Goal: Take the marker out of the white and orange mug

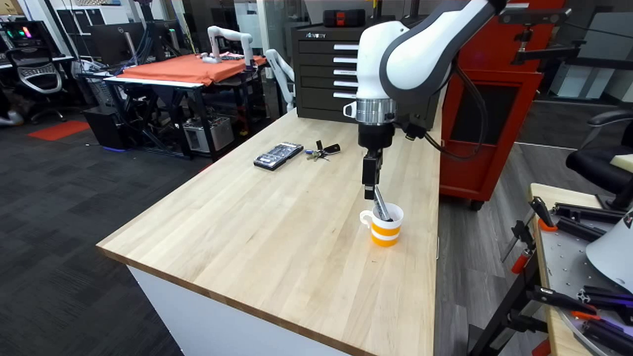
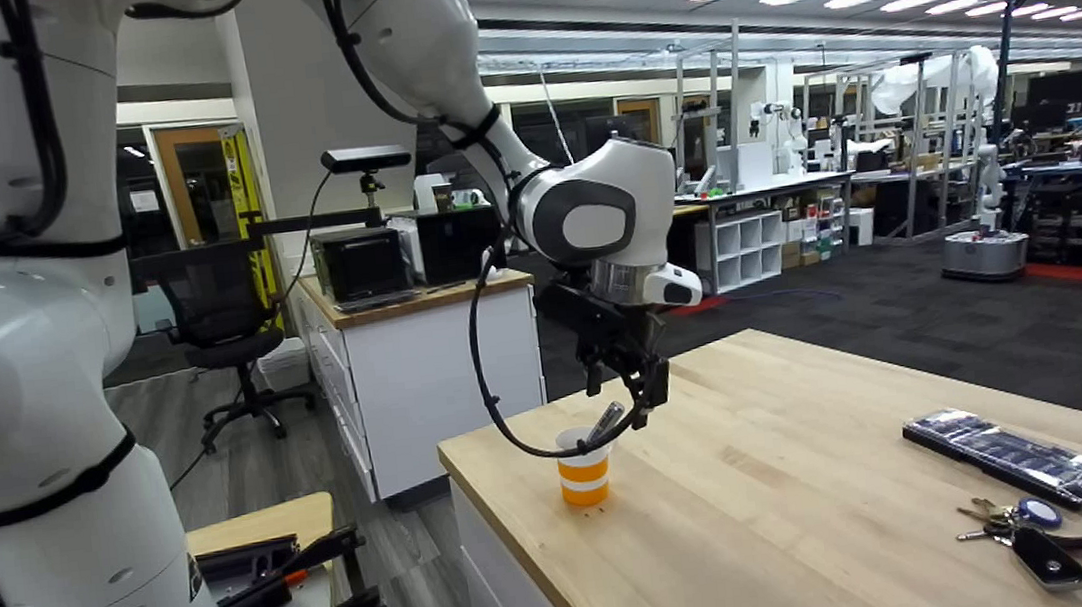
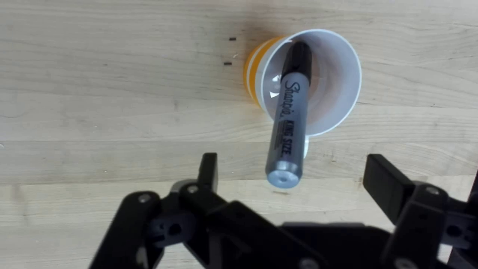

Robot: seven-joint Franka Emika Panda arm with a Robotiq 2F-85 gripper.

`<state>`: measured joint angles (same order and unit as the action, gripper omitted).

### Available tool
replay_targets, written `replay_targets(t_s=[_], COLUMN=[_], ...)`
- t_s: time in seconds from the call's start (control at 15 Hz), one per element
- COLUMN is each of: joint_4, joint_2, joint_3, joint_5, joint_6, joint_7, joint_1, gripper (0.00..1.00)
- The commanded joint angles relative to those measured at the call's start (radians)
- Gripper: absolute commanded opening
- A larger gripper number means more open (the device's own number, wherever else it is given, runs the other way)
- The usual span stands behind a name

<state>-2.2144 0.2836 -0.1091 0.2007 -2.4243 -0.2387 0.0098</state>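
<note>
Wooden table | white and orange mug: partly hidden by cable in an exterior view | marker: leaning inside mug, grey end out | tool: spread, above mug's handle side

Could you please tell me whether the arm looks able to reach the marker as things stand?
Probably yes: the marker pokes out above the white and orange mug, its grey end shows between the open fingers in the wrist view, and no obstacle shows.
</note>
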Motion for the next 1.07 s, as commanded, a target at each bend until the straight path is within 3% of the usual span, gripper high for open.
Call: replay_targets(t_s=[0.0, 0.27, 0.33, 0.47, 1.0], joint_4=[0.01, 0.012, 0.012, 0.011, 0.022], joint_2=[0.012, 0.021, 0.022, 0.02, -0.004], joint_3=[-0.005, -0.009, -0.01, -0.009, 0.008], joint_5=[0.015, 0.023, 0.027, 0.024, -0.006], joint_6=[-0.001, 0.0, 0.0, 0.001, 0.031], joint_7=[-0.022, -0.024, -0.023, -0.022, 0.008], joint_1=[-0.012, -0.015, -0.015, -0.015, -0.008], gripper=[1.0, 1.0, 0.75, 0.67, 0.13])
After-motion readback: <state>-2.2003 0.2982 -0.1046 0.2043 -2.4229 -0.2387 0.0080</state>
